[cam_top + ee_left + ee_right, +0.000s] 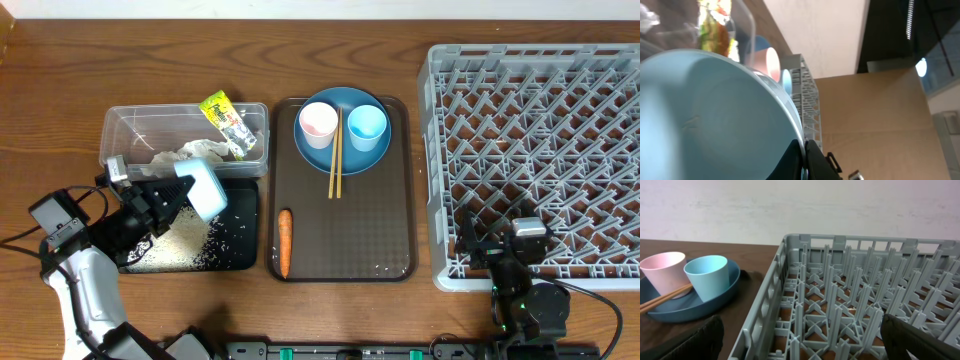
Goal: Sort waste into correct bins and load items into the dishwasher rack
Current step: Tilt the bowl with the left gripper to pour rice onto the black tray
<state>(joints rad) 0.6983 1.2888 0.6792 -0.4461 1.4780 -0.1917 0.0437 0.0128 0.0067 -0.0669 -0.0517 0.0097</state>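
The left gripper (183, 193), reaching rightward, is clamping the tilted pale-blue-sided white bowl (207, 189) over the shallow black rectangular tray (243, 262); the right gripper (498, 243) is gaping over the grey plastic pegged rack (436, 150)

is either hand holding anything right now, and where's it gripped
The left hand holds the bowl by its rim, pinched at the edge and tilted over the black tray. The right hand is open and holds nothing.

pale blue bowl (205, 188) tipped on its side in the left pincer (180, 193), white rice scraps (178, 246) spread over the black tray (243, 262) right under it
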